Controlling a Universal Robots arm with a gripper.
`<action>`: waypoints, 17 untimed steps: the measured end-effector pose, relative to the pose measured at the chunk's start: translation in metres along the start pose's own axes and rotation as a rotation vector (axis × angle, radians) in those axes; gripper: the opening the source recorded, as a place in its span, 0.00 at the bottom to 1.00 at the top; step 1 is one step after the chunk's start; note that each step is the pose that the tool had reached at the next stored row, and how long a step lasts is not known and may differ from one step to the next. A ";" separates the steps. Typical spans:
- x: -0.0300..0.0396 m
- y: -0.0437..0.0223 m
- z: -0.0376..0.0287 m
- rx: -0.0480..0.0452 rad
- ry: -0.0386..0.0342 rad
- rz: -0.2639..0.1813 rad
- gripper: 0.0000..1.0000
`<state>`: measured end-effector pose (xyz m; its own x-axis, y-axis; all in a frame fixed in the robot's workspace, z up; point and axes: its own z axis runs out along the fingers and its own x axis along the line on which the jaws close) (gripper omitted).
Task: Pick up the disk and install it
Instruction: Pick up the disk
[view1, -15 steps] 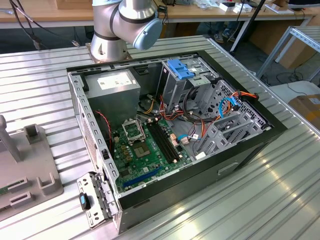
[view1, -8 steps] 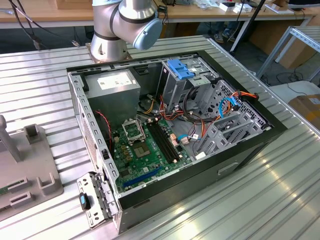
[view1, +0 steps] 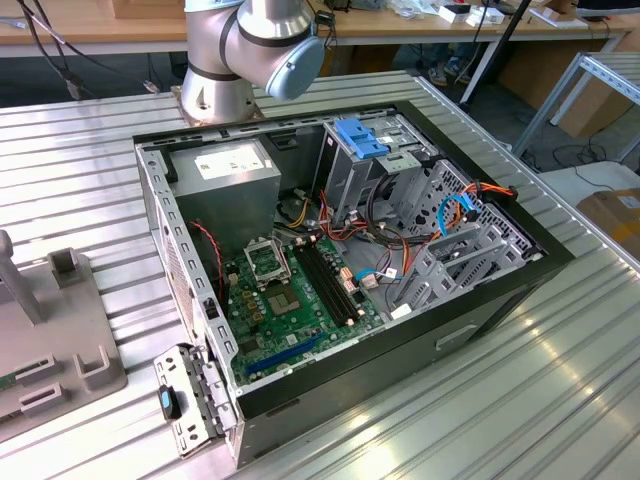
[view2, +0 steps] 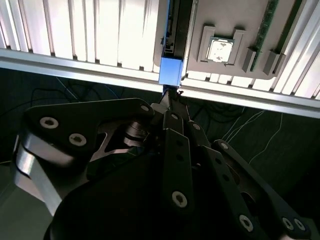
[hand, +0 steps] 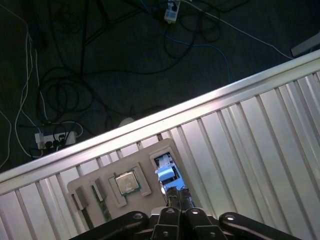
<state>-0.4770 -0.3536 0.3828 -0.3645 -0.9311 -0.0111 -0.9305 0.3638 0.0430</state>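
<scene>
The disk (view2: 170, 70) stands on edge in a slot of a grey holder tray (view2: 225, 15), and I see mainly its bright blue rail end. In the first wrist view the disk (hand: 167, 172) sits in the tray's slot by the table edge. My gripper (view2: 170, 95) has its black fingers (view2: 175, 145) drawn close together, and their tips reach the near end of the blue rail. Whether they pinch the rail I cannot tell. In the first wrist view my gripper (hand: 178, 192) sits just beside the slot.
The holder tray (hand: 80, 187) also carries a processor chip (hand: 127, 182) and a memory stick (view2: 265, 25). The open computer case (view1: 500, 290) lies on the ribbed metal table (view1: 560, 400), with a blue bracket (view1: 360, 135) on its drive cage and a power supply box (view1: 225, 165). Cables lie on the floor (hand: 75, 75) beyond the table edge.
</scene>
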 end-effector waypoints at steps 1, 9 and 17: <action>0.0000 0.0000 0.0000 0.0000 0.0000 0.000 0.11; 0.0000 0.0000 0.0000 -0.0007 0.0027 -0.065 0.11; -0.0004 -0.0007 0.0000 -0.0023 0.0111 -0.265 0.11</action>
<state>-0.4762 -0.3534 0.3828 -0.1078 -0.9941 -0.0113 -0.9933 0.1072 0.0423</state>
